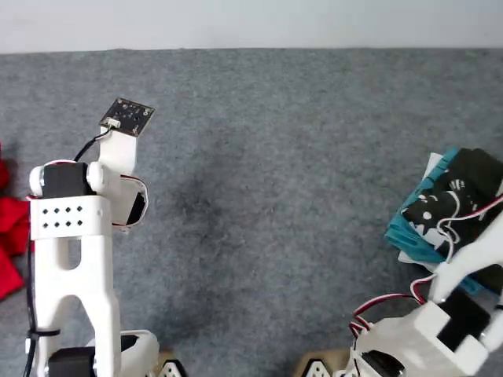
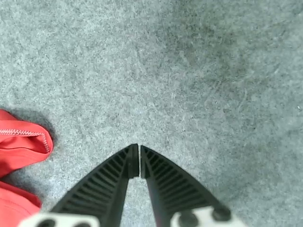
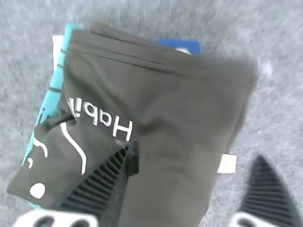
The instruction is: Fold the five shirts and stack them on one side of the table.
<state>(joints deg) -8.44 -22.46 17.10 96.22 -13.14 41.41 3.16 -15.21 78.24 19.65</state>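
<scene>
- Grey felt-like cover (image 1: pixel 275 196) spans the table, with a pale wall strip (image 1: pixel 251 23) along the far edge.
- Left gripper (image 2: pixel 139 155): black ribbed jaws shut tip to tip with nothing between them, hanging over bare felt.
- Right gripper (image 3: pixel 196 157): jaws wide apart, holding nothing. One finger sits over the dark olive folded shirt with white lettering (image 3: pixel 180 94). The other is past its edge, near a small white tag (image 3: pixel 227 163). Cannot tell whether either finger touches the cloth.
- Risk, as I judge it: a ribbed finger that snags the top fold on pulling away could drag the fold open or skew the pile.
- Second risk: the shut left jaws must spread before any pick. A shallow pinch would bunch one layer only.
- Dark olive shirt tops a pile directly under the right gripper. A teal shirt (image 3: pixel 45 118) peeks out below it, with white and blue layers under that.
- Crumpled red shirt (image 2: pixel 19 142) lies unfolded at the table's left edge, beside the left gripper and apart from it.
</scene>
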